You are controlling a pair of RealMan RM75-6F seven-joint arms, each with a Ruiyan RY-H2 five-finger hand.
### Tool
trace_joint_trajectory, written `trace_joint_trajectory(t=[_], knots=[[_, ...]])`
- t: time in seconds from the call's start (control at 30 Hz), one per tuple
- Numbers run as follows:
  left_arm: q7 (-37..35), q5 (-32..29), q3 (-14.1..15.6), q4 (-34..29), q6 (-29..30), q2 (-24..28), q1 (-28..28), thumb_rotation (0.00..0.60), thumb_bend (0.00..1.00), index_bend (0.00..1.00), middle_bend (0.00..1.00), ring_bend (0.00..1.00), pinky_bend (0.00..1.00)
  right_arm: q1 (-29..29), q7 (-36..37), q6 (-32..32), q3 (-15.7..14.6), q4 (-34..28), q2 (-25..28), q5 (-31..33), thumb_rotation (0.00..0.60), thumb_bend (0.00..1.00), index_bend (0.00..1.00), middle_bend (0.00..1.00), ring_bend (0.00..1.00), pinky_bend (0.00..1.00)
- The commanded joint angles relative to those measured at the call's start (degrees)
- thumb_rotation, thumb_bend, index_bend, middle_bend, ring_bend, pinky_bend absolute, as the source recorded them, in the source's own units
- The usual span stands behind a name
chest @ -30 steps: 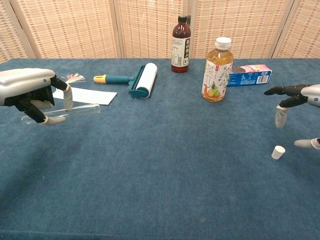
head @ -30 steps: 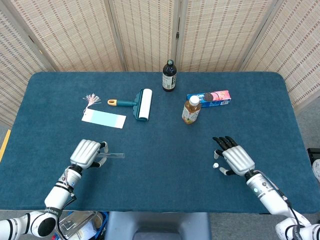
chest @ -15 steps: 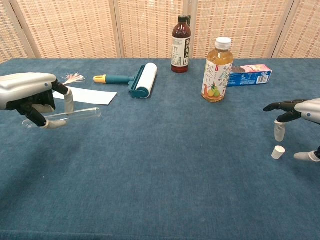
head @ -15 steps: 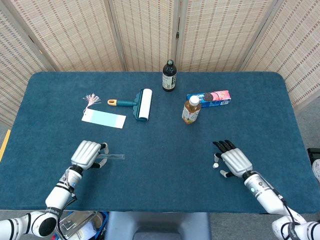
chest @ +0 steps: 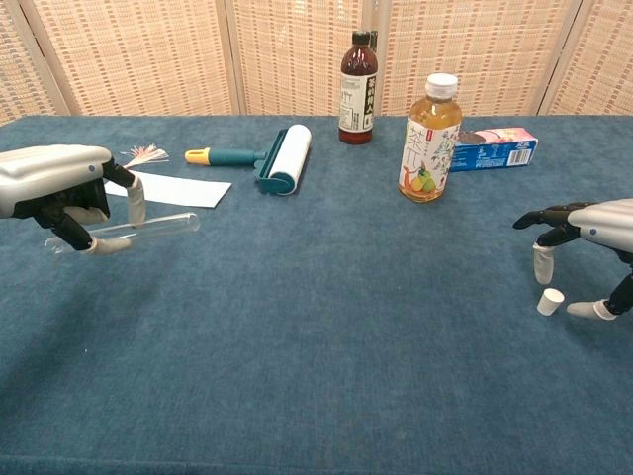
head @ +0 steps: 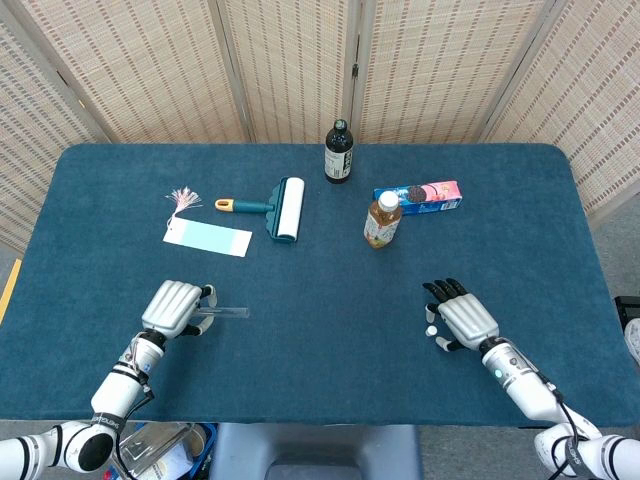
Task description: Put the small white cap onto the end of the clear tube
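Observation:
My left hand holds the clear tube level above the table at the near left, the tube's open end pointing right. The small white cap lies on the blue cloth at the near right. My right hand hovers just over the cap with its fingers spread; one fingertip hangs close above the cap and the thumb sits just to its right. Neither touches it, and the hand holds nothing.
Further back stand a juice bottle, a dark bottle and a blue-pink box. A lint roller and a pale tag with a tassel lie at the back left. The table's near edge is close to both hands.
My right hand has drawn nearer and lower, closing in over the cap. The left hand with the tube has dipped slightly and then stayed put.

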Motion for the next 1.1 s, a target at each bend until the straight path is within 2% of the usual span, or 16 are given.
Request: trace_joint_trajectory(t=[0.03,1.1], knots=[[-0.09,0.04,0.00,0.06,-0.03,-0.02,0.01,0.600,0.33,0.64,1.00,1.00,1.00,0.13,-0.22,-0.28,0.00,0.12,-0.21,0.24,0.600,0.26,0.44,0.08,0.00,0.00],[-0.45,0.05,-0.10,0.91,-0.33,-0.19,0.07,0.600,0.33,0.64,1.00,1.00,1.00,0.98,-0.05,-1.64,0.02,0.72,-1.13,1.59,0.600,0.31,0.50,0.13,0.00,0.00]])
